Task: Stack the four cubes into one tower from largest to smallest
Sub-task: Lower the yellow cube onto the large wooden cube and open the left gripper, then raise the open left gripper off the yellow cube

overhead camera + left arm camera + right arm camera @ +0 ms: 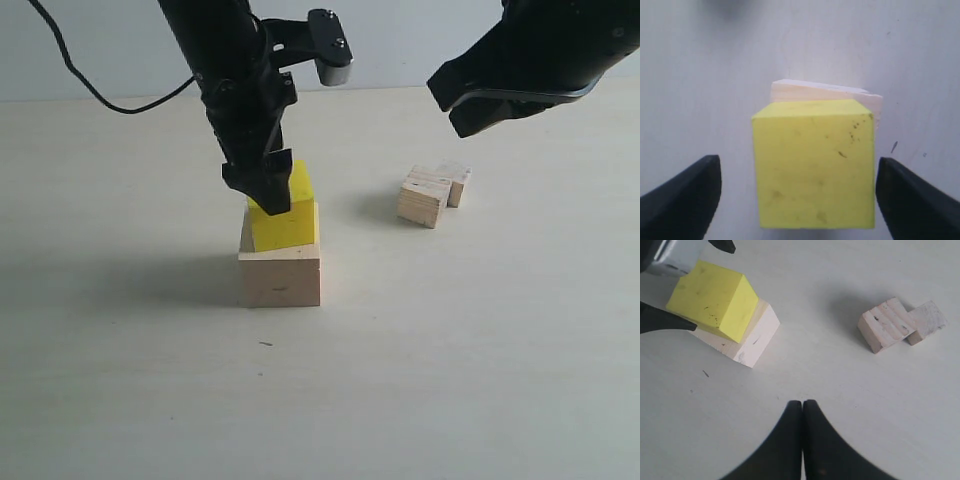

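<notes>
The bright yellow cube [285,215] [815,165] [715,297] sits on the large pale wooden cube [281,280] [840,95] [752,340], turned slightly against it. My left gripper [265,190] [797,195] is open around the yellow cube, with a gap showing on each side. The grain-lined wooden cube [423,198] [886,325] and the small pale cube [455,180] [927,320] lie touching on the table to the right. My right gripper [470,115] [803,402] hovers above and beyond them, shut and empty.
A black cable [90,90] hangs from the left arm, in front of the back left of the pale table [450,350]. The left arm's wrist camera housing [332,50] juts out above the stack.
</notes>
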